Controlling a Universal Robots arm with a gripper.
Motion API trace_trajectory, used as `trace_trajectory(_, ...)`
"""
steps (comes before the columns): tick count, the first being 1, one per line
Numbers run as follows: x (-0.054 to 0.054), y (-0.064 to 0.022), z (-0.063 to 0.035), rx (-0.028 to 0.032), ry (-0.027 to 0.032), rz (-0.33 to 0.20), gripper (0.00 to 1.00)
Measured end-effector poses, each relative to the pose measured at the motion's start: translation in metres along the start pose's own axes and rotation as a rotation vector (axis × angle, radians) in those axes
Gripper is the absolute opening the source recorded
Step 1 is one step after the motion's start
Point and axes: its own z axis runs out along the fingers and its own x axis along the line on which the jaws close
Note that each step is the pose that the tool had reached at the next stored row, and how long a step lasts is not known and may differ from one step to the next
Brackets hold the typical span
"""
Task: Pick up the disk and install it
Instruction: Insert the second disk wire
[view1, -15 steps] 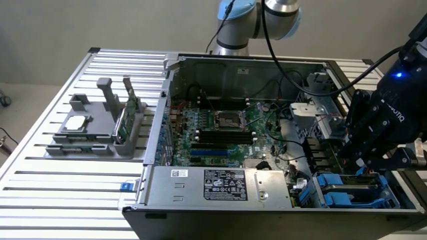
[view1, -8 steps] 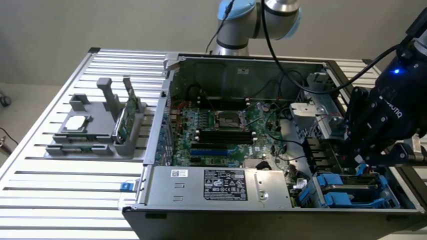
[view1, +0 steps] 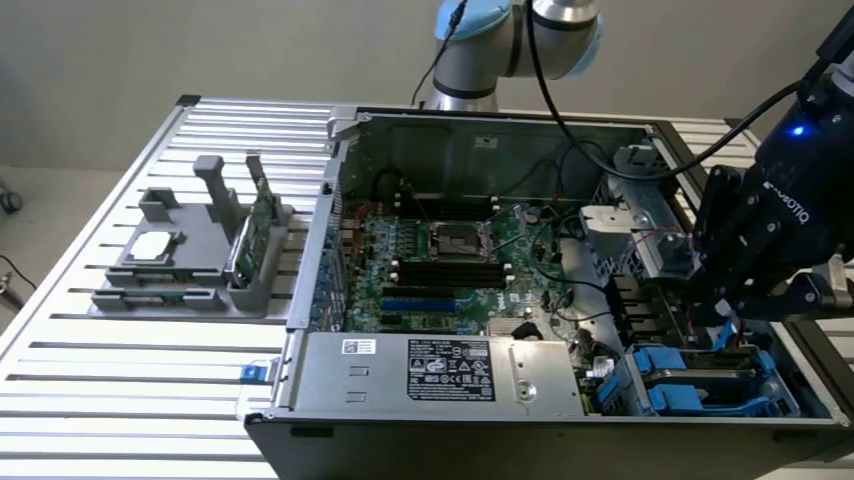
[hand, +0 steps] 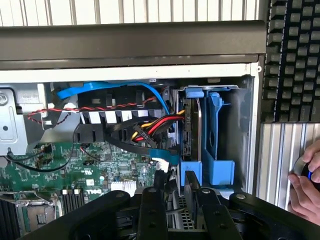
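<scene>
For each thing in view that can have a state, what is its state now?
computer case: side open, inside exposed.
disk: standing on edge in the blue drive bay.
CPU socket: empty.
end effector: over the drive bay.
green circuit card: upright in the grey holder.

Quick headcount: one open computer case (view1: 534, 300) lying on the slatted table (view1: 120, 380), with one motherboard (view1: 441, 270) and one power supply (view1: 447, 372) inside. One grey parts holder (view1: 187, 265) on the table, carrying one square silver chip (view1: 154, 245) and one upright green circuit card (view1: 244, 245). One robot gripper (view1: 727, 320). Drive bay corner: I count two blue carriers (view1: 701, 385), and one disk (hand: 192, 127) standing on edge. One person's hand (hand: 305, 182) too.
</scene>
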Motion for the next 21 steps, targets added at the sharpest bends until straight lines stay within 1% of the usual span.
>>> trace_trajectory(3, 0.0021, 0.0013, -0.0003, -0.0004, -0.0086, 0.001, 0.31)
trace_trajectory(5, 0.0039, 0.0021, -0.0003, -0.0005, -0.0119, 0.001, 0.31)
trace_trajectory(10, 0.0062, 0.0065, -0.0008, -0.0007, -0.0174, 0.001, 0.31)
trace_trajectory(13, 0.0065, 0.0084, -0.0009, -0.0008, -0.0192, 0.002, 0.31)
trace_trajectory(21, 0.0069, 0.0106, 0.0026, -0.0009, -0.0206, 0.002, 0.31)
